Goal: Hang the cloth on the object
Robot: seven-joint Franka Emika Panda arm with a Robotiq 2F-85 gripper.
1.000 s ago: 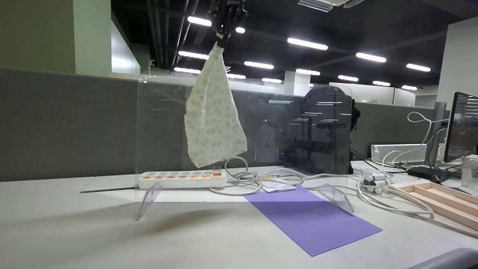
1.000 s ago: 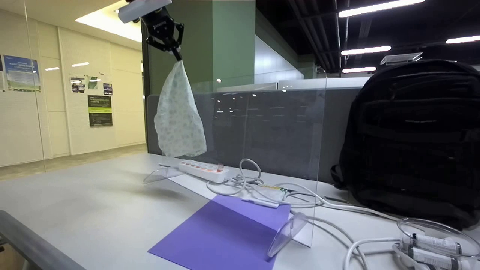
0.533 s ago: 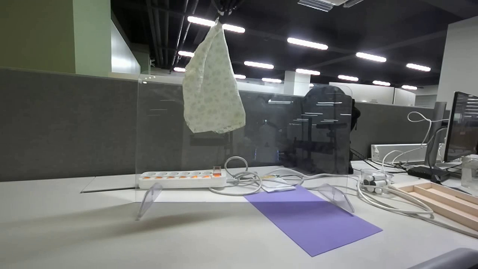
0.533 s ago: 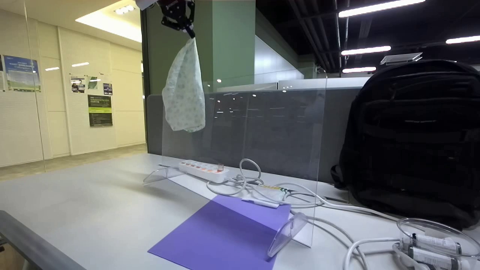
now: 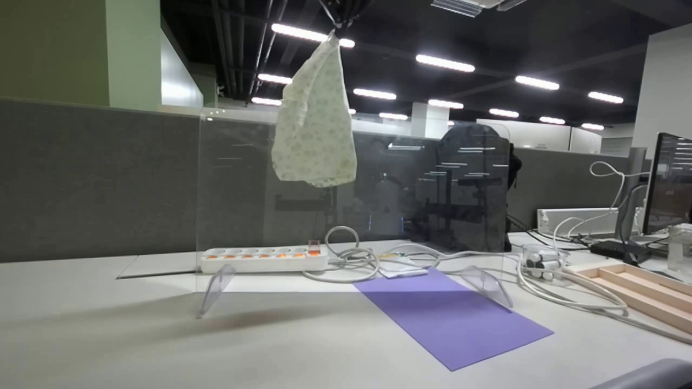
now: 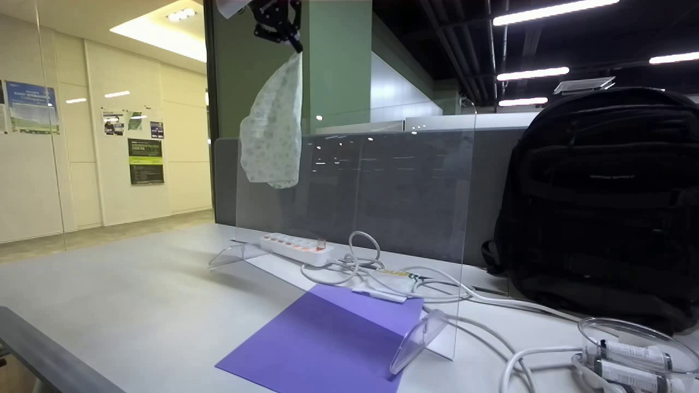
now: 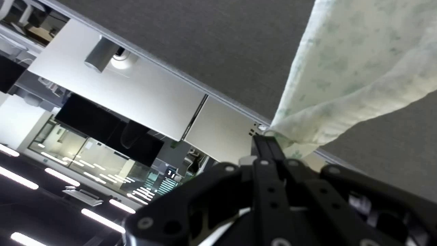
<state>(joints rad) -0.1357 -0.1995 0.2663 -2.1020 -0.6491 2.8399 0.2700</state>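
Observation:
A pale cloth (image 5: 316, 124) with a faint green pattern hangs in the air from my gripper (image 5: 341, 29). It also shows in an exterior view (image 6: 273, 131) and in the wrist view (image 7: 355, 68). The gripper (image 7: 268, 140) is shut on one corner of the cloth; the fingertips hide the pinched part. A clear upright panel (image 5: 411, 210) on two clear feet stands on the table, also seen in an exterior view (image 6: 382, 191). The gripper is higher than the panel's top edge. The cloth's lower part overlaps the panel's upper left in both exterior views; I cannot tell whether they touch.
A white power strip (image 5: 265, 260) and looped cables (image 5: 357, 265) lie behind the panel. A purple sheet (image 5: 454, 319) lies partly under it. A black backpack (image 6: 600, 207), a clear cup with small bottles (image 6: 633, 355) and a wooden tray (image 5: 632, 292) stand nearby. A grey partition (image 5: 97, 183) stands behind.
The gripper and the hanging cloth have risen, mostly in the first half second, then shifted right in both exterior views. The cloth stays gripped. The panel and table items have not moved.

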